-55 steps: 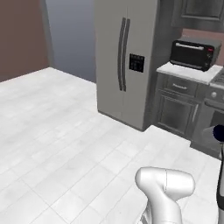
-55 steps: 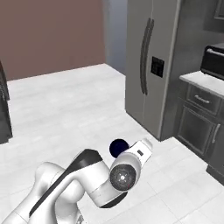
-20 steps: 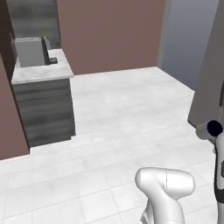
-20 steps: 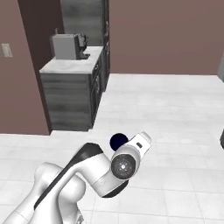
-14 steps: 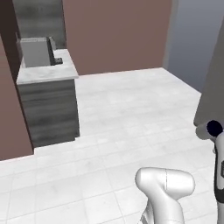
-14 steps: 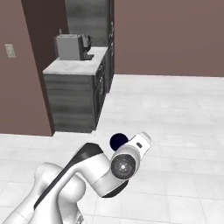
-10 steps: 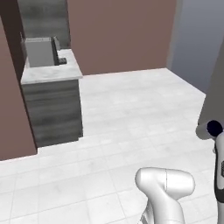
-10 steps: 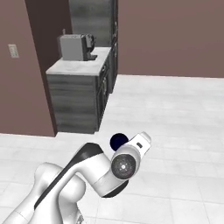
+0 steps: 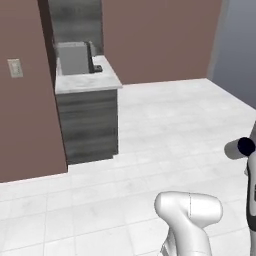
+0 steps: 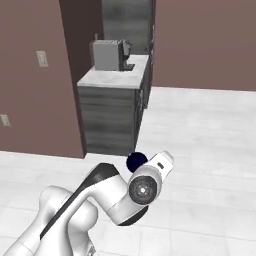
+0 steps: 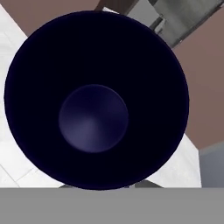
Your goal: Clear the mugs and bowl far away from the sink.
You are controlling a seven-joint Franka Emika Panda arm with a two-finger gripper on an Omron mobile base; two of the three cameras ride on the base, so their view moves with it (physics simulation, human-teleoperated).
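Gripper jaws are pressed nearly together on the mug [image 11: 96,100], whose dark navy inside is looked straight into in the hand view, the round bottom being seen at the middle. The fingertips themselves are hidden behind the mug there, so the exact contact on its wall cannot be told. In the left base view the mug [image 9: 243,146] is seen at the far right edge as a pale body with a dark navy mouth, held up in the air above the floor [image 9: 165,130]. In the right base view the mug [image 10: 136,161] is seen as a dark navy round shape just left of the white wrist of the arm [image 10: 107,195], again held clear of the floor.

Beyond the arm, white tiled floor is spread out. A dark grey cabinet with a pale bench [image 9: 86,82] on top is set against a brown wall [image 9: 25,110] at the far left. A grey boxy appliance [image 10: 111,55] is stood on that bench. A light switch plate [image 9: 15,68] is fixed on the brown wall, left of the cabinet.
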